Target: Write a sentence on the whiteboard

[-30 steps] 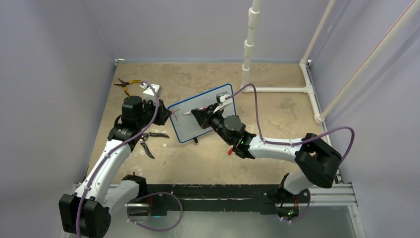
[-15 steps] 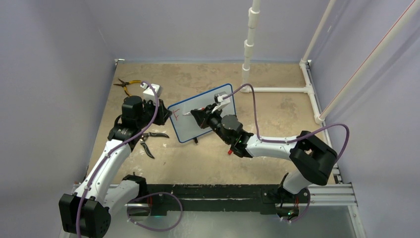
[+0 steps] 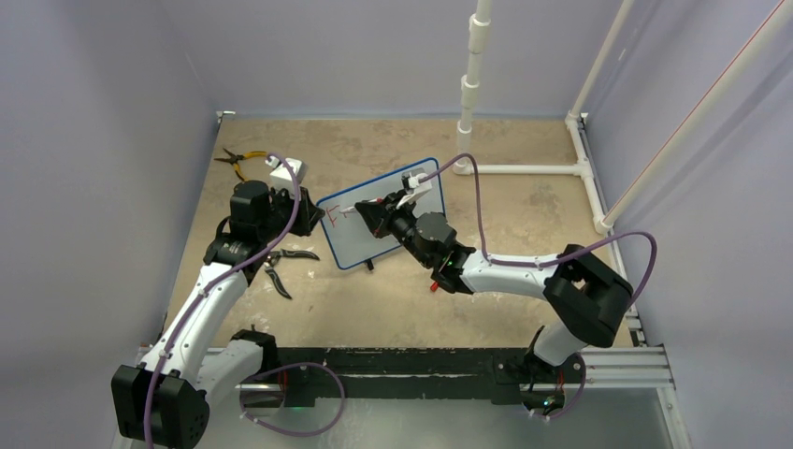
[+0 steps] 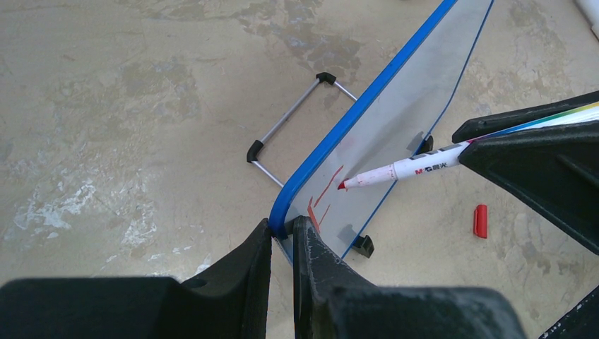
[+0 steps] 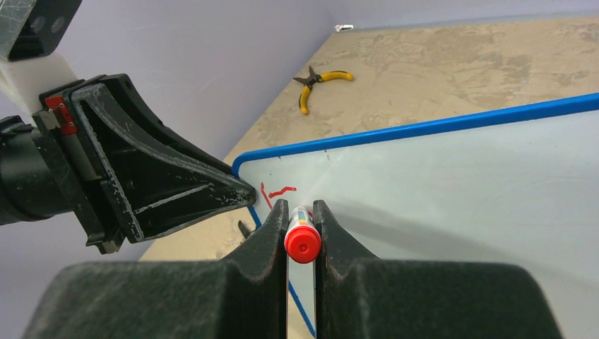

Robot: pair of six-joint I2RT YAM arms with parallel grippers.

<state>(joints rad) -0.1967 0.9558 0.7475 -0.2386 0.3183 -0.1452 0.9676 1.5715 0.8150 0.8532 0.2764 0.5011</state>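
Near the middle of the table (image 3: pixel 524 206), the whiteboard (image 3: pixel 353 245) stands tilted on its feet (image 4: pixel 363 246), its corner pinched by the left gripper (image 4: pixel 282 229), evidently to steady it, while the right gripper (image 5: pixel 301 212) clamps a red marker (image 4: pixel 410 169), tip at the first red strokes (image 5: pixel 277 193).

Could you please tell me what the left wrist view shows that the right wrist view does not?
Only the left wrist: the wire stand behind the whiteboard, a red cap on the table, and the marker side-on, tip at the board. Only the right wrist: yellow pliers and the marker's red end clamped in the right gripper. Both: the whiteboard, its corner gripped by the left gripper, and red strokes.
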